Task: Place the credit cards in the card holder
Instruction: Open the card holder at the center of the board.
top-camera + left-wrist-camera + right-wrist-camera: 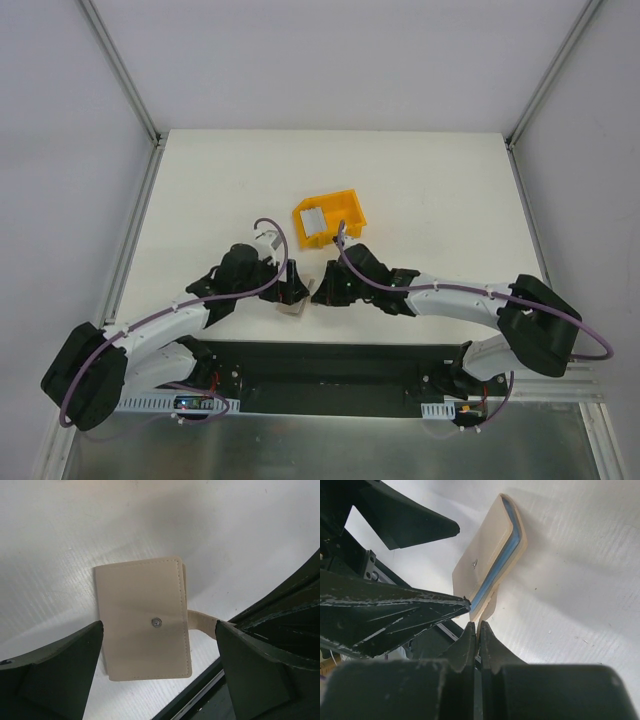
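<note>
White tabletop [420,180] inside pale walls, both arms reaching to its near middle.

Item one: you will find the card holder [142,615] hanging above the table near the front edge, folded shut, snap button [157,622] facing up. Its strap [200,622] sticks out sideways from one edge. The right wrist view shows pale blue edges of credit cards [496,567] sandwiched between its flaps.

Item two: your left gripper [159,630] hangs over the holder with its fingers spread wide, one on each side, gripping nothing.

Item three: your right gripper [477,630] has its fingers pressed together, tips on the holder's strap end. They pinch the strap.

Item four: a yellow bin [345,205] stands farther back on the table, apart from the holder, with a silvery card [312,222] lying inside it.
</note>
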{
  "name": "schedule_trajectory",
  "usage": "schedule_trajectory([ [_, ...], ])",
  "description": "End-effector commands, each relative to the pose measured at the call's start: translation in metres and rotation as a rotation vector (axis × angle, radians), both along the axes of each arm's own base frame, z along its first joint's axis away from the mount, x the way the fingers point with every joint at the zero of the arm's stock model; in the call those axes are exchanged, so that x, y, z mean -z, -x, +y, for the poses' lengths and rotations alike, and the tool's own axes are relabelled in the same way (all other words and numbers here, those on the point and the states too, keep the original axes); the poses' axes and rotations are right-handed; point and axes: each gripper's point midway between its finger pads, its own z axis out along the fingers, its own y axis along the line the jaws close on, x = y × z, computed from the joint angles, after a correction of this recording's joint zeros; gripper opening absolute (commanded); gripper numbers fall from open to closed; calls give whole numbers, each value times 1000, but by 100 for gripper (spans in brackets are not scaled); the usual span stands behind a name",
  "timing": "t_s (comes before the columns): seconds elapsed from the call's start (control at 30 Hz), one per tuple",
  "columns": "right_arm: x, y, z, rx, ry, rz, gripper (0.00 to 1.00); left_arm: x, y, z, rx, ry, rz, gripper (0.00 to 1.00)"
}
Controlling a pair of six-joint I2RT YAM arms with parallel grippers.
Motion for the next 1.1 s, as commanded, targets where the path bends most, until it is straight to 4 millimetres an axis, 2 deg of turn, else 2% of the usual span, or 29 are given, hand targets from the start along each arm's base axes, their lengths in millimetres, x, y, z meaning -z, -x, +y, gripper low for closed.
schedule_trajectory([
  [0.0, -36, -7, 12, -19, -79, -60, 1, -10, -3, -9, 49, -16, -20, 89],
  [0.13, -42, -8, 14, -25, -92, -71, 1, -5, -2, -10, 49, -53, -2, 80],
  [0.4, -53, -9, 14, -28, -111, -94, 1, -7, -4, -11, 48, -101, -2, 58],
  [0.67, -49, -9, 11, -25, -99, -89, 1, -10, -6, -6, 13, -112, -10, 35],
  [0.83, -49, -10, 8, -24, -94, -92, 1, -19, -9, -1, -20, -106, -45, 35],
  [1.07, -47, -10, 3, -18, -90, -90, 1, -20, -12, -2, -15, -116, -46, 32],
])
